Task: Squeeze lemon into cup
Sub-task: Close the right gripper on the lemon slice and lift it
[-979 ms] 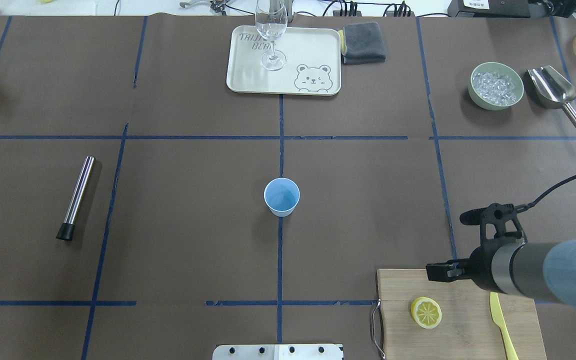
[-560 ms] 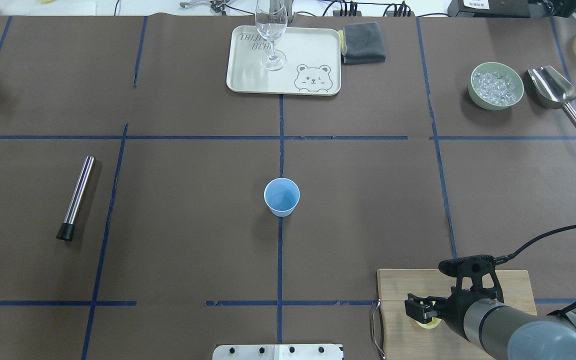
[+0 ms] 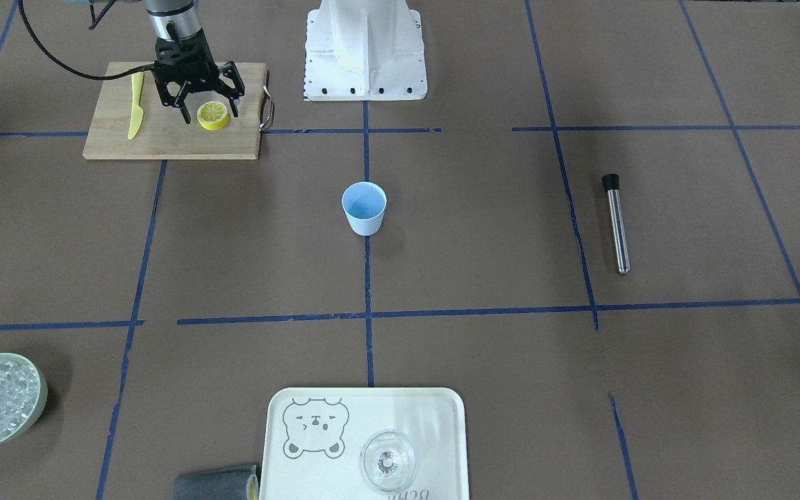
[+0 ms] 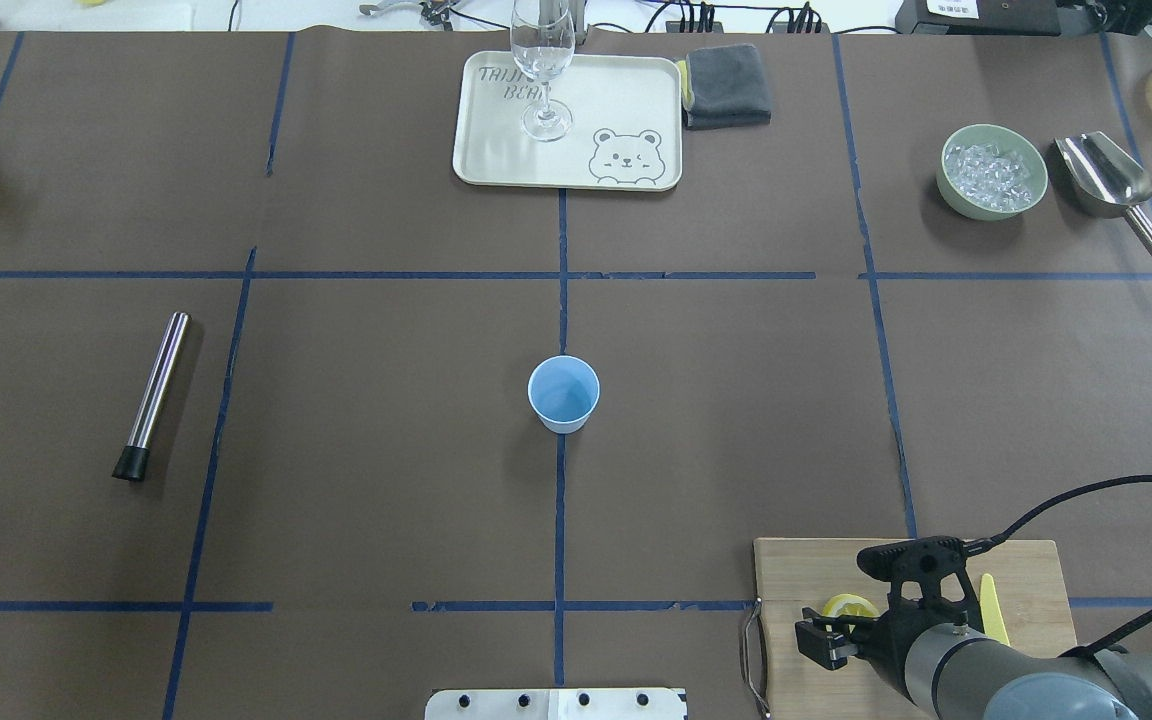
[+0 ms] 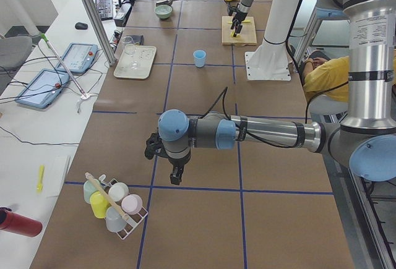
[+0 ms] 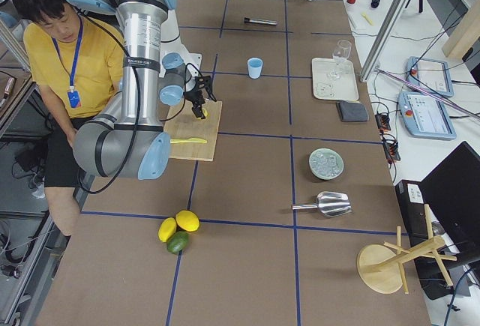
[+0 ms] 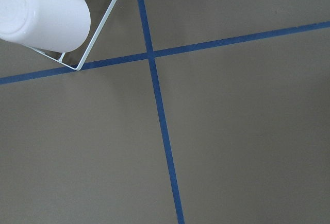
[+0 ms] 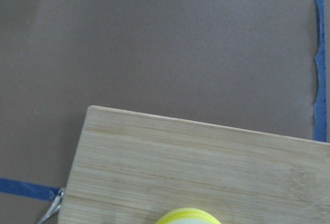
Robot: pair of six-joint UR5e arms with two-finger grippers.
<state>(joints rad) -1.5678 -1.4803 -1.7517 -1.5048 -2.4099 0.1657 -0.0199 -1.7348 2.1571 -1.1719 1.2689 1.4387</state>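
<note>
The lemon (image 3: 213, 114) is a yellow half with its pale cut face up, lying on a wooden cutting board (image 3: 164, 142). My right gripper (image 3: 211, 111) is low over it, open, with one finger on each side of the lemon. From overhead the gripper (image 4: 829, 638) covers most of the lemon (image 4: 848, 606). The lemon's rim shows at the bottom of the right wrist view (image 8: 188, 217). The light-blue cup (image 4: 563, 392) stands upright and empty at the table's middle, far from the board. My left gripper (image 5: 164, 157) shows only in the exterior left view, and I cannot tell its state.
A yellow plastic knife (image 4: 991, 605) lies on the board beside the gripper. At the far side are a bear tray (image 4: 626, 90) with a glass (image 4: 544, 70), a grey cloth (image 4: 728, 85), an ice bowl (image 4: 993, 170) and a scoop (image 4: 1106, 180). A metal tube (image 4: 154, 393) lies left.
My right gripper has moved back toward the table's near edge and down onto the cutting board, coming to stand around the lemon. The cup has not moved.
</note>
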